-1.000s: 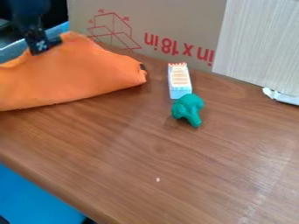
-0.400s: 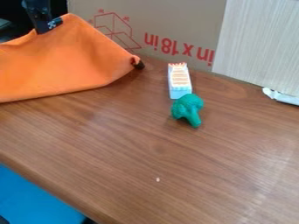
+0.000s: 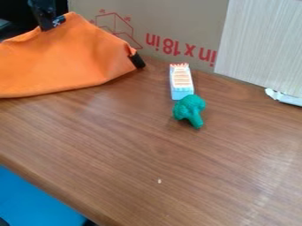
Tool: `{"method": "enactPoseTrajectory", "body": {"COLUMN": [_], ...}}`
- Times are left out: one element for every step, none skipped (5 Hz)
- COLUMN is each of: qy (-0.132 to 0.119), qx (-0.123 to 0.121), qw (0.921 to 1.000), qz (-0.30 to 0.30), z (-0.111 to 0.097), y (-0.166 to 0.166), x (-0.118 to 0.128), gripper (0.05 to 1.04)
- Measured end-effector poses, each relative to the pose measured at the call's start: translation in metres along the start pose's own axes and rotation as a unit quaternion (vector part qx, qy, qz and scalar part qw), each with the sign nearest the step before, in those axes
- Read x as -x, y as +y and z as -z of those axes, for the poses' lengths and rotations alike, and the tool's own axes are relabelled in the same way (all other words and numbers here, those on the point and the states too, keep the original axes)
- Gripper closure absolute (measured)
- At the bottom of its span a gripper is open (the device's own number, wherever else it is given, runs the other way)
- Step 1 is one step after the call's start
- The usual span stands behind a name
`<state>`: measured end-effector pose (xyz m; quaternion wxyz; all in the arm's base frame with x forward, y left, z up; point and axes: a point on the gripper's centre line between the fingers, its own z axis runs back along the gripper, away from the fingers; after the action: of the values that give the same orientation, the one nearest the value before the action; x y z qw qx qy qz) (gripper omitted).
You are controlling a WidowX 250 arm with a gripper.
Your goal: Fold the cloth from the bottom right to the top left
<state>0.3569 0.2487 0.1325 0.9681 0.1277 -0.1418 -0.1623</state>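
The gripper [image 3: 50,23] has its jaws clamped on a raised edge of the orange cloth [image 3: 62,62], which drapes below them to the table [image 3: 130,150], presumably to carry that edge over.

Green toy broccoli [image 3: 189,110] touching small box [image 3: 181,81]; cardboard [image 3: 171,26] behind, on wooden table [image 3: 177,163].

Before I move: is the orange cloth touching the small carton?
Apart. The camera view shows brown tabletop between the orange cloth and the carton.
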Motion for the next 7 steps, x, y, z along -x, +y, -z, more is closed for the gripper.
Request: {"method": "enactPoseTrajectory", "body": {"qy": [0.002,0.010,0.015,0.018,0.030,0.030,0.032], "qx": [-0.004,-0.003,-0.005,-0.010,-0.004,-0.008,-0.016], "qw": [1.0000,0.9999,0.9999,0.9998,0.9995,0.9995,0.9993], "qz": [0.000,-0.004,-0.006,-0.007,-0.008,-0.003,-0.005], "z": [0.008,0.016,0.022,0.030,0.046,0.052,0.053], "y": [0.010,0.021,0.031,0.039,0.025,0.017,0.018], "x": [-0.005,-0.004,-0.008,-0.011,-0.004,-0.010,-0.010], "gripper": [1.029,1.029,1.029,1.029,1.013,0.858,0.624]}}
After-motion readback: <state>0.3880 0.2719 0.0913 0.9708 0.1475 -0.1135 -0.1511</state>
